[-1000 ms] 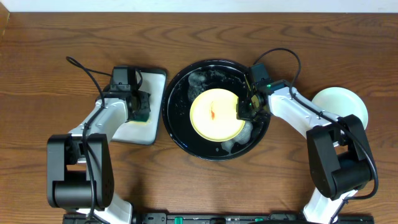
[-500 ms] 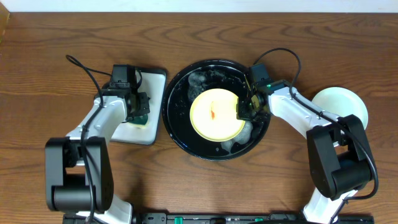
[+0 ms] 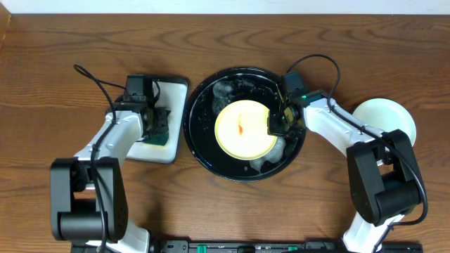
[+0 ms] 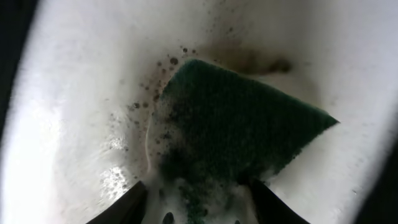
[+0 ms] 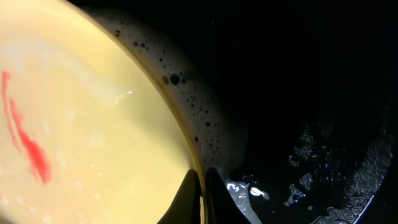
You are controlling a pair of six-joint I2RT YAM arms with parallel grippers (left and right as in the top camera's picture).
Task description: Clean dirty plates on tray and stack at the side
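Yellow plate (image 3: pixel 239 135) rim beneath right end effector (image 3: pixel 275 125)

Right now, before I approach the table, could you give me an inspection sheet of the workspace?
Surface: brown wooden table, no spill seen.
Job's things: pale yellow round plate with red smear in the foamy glossy black round tray; pale mint-green round plate on the table, right.
Clutter: nothing seen.
Grippers: left gripper, jaws open around a green sponge on the white rectangular tray; right gripper, jaws shut on the yellow plate's rim.
Cables: one black cable looping off each arm.
Surroundings: nothing seen.
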